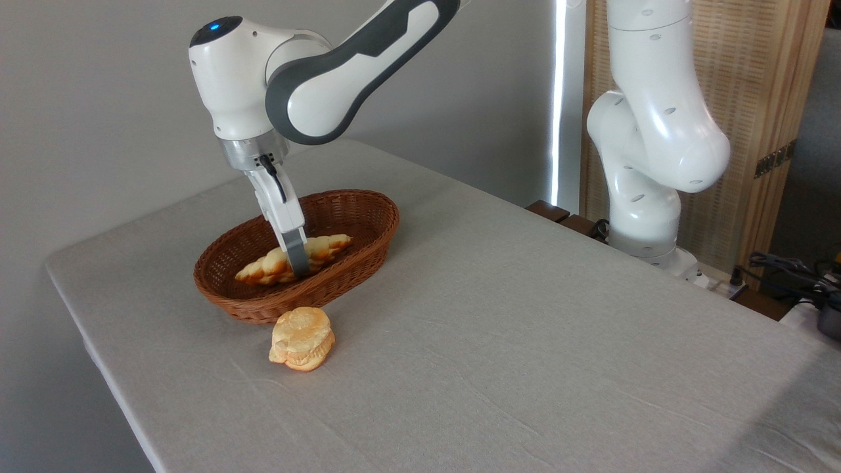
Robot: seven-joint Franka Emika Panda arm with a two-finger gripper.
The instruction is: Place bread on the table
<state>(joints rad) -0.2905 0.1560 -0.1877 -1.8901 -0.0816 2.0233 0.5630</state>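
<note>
Tabletop basket [368, 226] with bread [325, 248]

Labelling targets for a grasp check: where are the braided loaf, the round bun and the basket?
braided loaf [328, 246]: fixed camera, its right end.
round bun [302, 338]: fixed camera, its top.
basket [368, 200]: fixed camera, its far rim.

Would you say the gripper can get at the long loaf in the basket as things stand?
Probably yes: the gripper is already down at the loaf in the open-topped basket, with nothing over it.

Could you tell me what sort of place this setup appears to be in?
Probably an indoor robot lab or demo room: a cloth-covered table with staged bread in a wicker basket, and loose cables beside the arm's base.
</note>
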